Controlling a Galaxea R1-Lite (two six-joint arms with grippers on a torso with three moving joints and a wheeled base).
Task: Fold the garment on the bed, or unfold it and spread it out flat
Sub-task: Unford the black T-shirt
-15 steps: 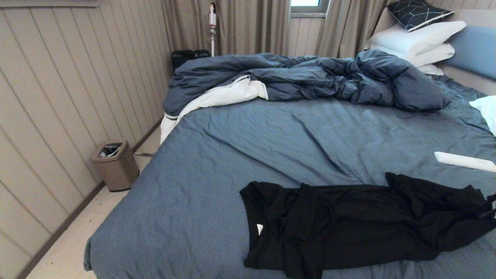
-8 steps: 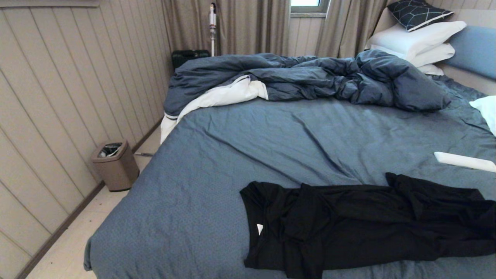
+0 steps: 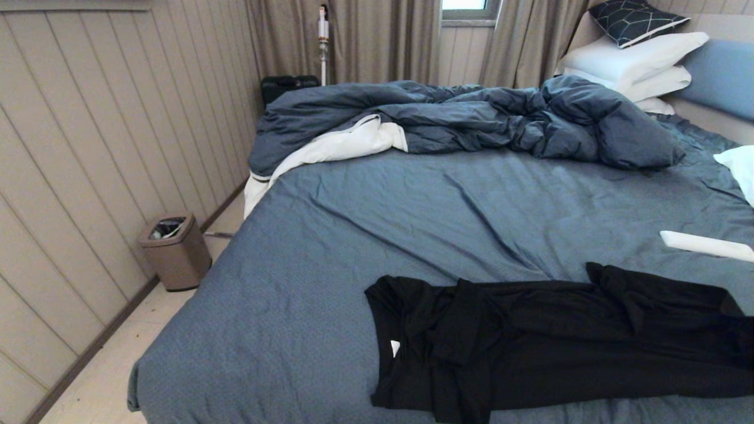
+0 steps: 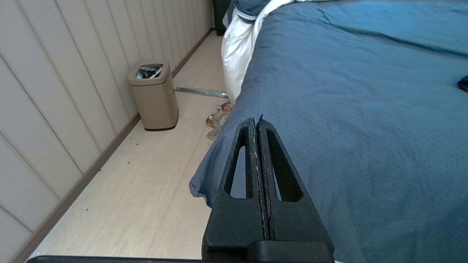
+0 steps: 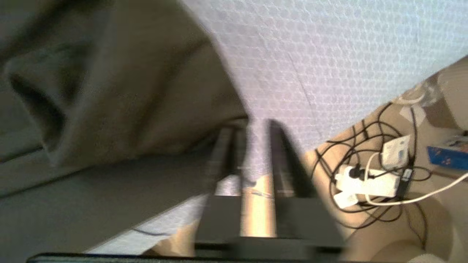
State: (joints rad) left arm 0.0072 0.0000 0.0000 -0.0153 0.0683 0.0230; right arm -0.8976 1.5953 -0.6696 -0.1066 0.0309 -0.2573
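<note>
Garment (image 3: pixel 548 347), black and rumpled, lay stretched along the near part of the bed (image 3: pixel 353 235), running from about the middle of the mattress out past the right border of the head view. Its small white neck tag (image 3: pixel 394 347) showed at the left end, and folds were bunched through its middle. A broad stretch of bare slate-blue sheet lay open between the garment and the rumpled duvet (image 3: pixel 471 118) heaped along the far side, and more bare sheet reached from the tag end to the bed's left edge. Beyond that edge was a strip of pale floor with a tan bin (image 3: pixel 175 250) against the panelled wall. White pillows (image 3: pixel 636 65) were stacked at the far right, and a flat white object (image 3: pixel 707 244) lay on the sheet just beyond the garment.

Neither arm appeared in the head view. The left gripper (image 4: pixel 257 122) hung by the bed's near left corner, its fingers pressed together and holding nothing. The right gripper (image 5: pixel 257 126) sat at the bed's edge beside dark cloth, over floor with cables and a power strip (image 5: pixel 369 182); its fingers stood slightly parted with nothing between them.
</note>
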